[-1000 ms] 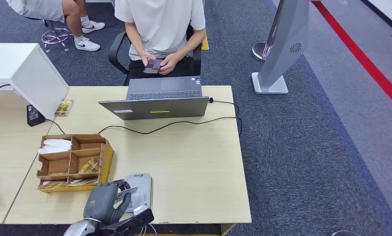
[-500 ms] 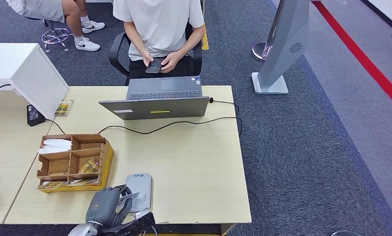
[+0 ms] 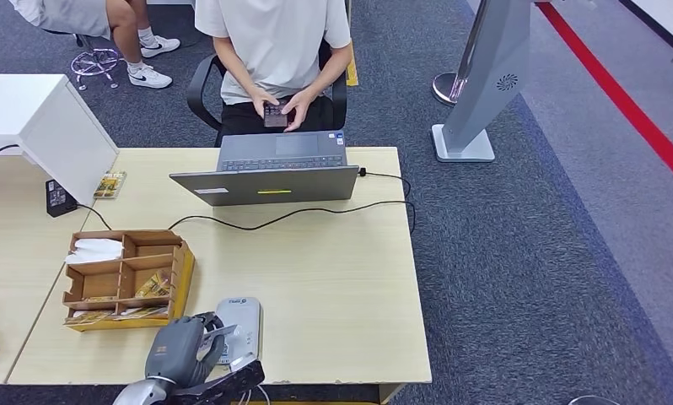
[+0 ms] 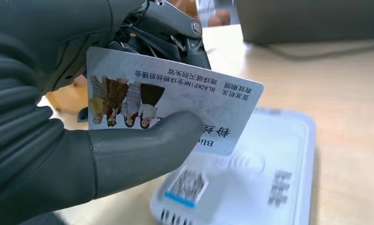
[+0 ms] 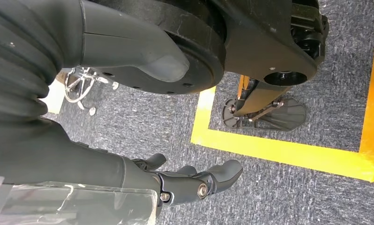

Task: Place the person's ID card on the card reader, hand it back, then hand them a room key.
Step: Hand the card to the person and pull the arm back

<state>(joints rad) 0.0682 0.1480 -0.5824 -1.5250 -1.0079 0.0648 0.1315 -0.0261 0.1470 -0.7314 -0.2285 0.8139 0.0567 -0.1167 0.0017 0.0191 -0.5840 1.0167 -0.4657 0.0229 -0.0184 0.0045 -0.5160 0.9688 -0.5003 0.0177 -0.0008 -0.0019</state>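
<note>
ID card (image 4: 175,101), pinched between thumb and fingers of the left hand (image 3: 180,353), is held just above the card reader (image 3: 239,329) at the desk (image 3: 333,287) edge, not yet laid down; return and room-key handover are judged outstanding.

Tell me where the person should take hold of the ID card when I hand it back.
The free short end of the ID card, opposite the left hand. Thumb and fingers pinch the photo end; the other end sticks out bare above the card reader.
</note>
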